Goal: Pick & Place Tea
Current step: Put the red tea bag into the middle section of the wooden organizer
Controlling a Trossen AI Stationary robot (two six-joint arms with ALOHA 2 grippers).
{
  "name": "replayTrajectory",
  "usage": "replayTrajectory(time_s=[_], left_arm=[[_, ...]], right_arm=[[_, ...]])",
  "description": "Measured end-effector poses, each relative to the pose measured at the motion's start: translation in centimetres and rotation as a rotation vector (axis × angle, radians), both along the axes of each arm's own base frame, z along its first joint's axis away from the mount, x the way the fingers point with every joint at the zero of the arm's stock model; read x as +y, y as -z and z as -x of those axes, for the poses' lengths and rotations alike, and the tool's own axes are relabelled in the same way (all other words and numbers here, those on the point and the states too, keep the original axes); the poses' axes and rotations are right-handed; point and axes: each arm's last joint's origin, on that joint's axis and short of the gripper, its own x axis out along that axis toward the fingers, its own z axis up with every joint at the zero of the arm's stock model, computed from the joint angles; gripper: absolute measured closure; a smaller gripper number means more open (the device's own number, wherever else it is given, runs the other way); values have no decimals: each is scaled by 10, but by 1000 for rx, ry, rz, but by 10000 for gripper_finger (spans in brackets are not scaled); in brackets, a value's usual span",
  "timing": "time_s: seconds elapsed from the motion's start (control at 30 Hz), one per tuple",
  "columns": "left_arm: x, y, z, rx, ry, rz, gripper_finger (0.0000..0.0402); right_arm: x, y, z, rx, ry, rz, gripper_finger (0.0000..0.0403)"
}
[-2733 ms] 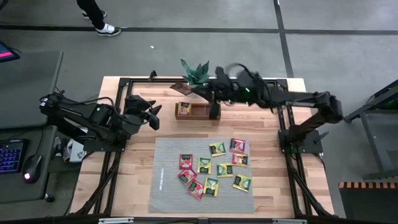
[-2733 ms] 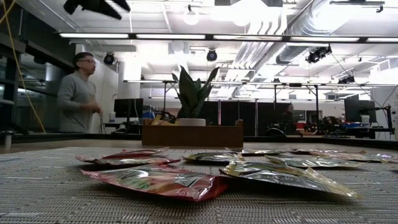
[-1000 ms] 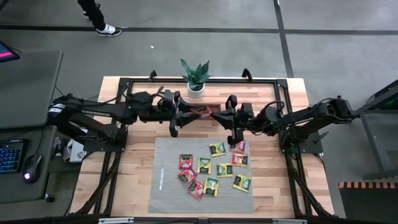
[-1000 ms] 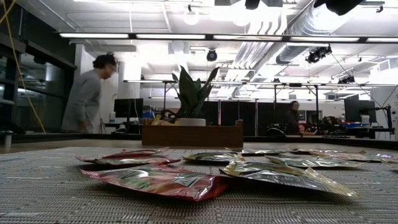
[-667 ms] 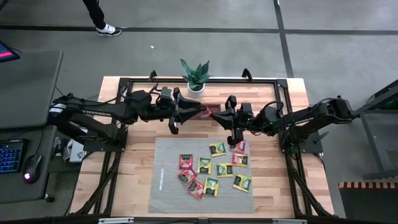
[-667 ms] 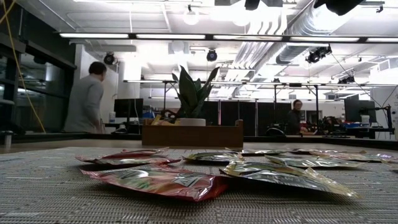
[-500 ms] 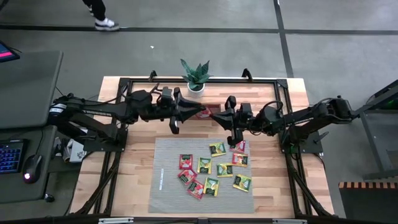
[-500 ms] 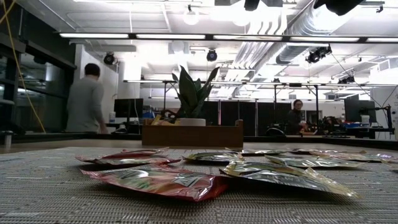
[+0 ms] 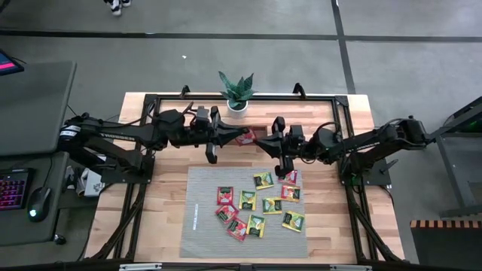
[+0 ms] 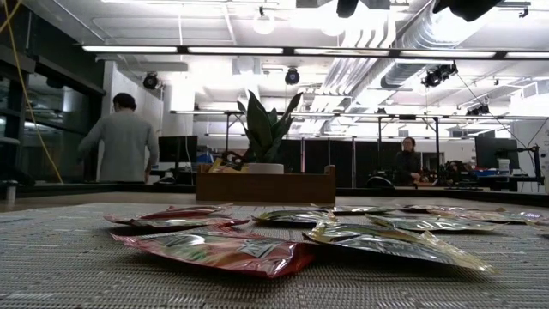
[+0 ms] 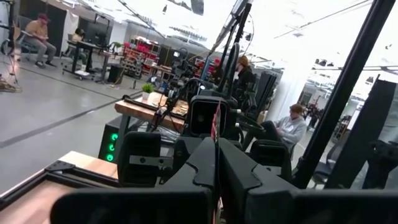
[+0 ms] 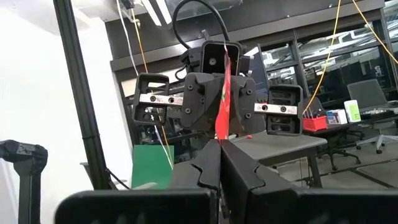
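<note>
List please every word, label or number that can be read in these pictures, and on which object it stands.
None can be read.
Tea sachets: dark label marks, too small to read.
Red sachet held between both end effectors: seen edge-on, no print legible.
Wooden tray: no text visible.

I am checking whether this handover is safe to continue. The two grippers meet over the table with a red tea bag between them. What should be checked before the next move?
1. Left gripper is shut on the red tea bag: ok.
2. Right gripper is shut on the same tea bag: ok, but it probably has to open before either arm pulls away.
3. Tea bag is held in the air, above the mat: ok.
4. Free compartment in the wooden tray: cannot tell, since the arms cover it from above.
5. Other tea bags lie flat on the mat, away from both grippers: ok.
</note>
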Motion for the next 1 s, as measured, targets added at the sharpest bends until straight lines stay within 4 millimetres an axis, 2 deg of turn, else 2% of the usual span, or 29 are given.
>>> replayTrajectory(time_s=[0.23,0.53,0.77,1.0], left_arm=[[0,3,0,34,-7,0,401],[8,10,-2,102,-31,-1,401],[32,21,-1,219,-24,-5,401],[66,44,-5,393,-70,-71,401]], right_arm=[[0,1,0,15,-1,3,384],[-1,-7,8,31,9,13,314],[-5,-22,33,116,89,22,254],[-10,-38,66,158,154,13,222]])
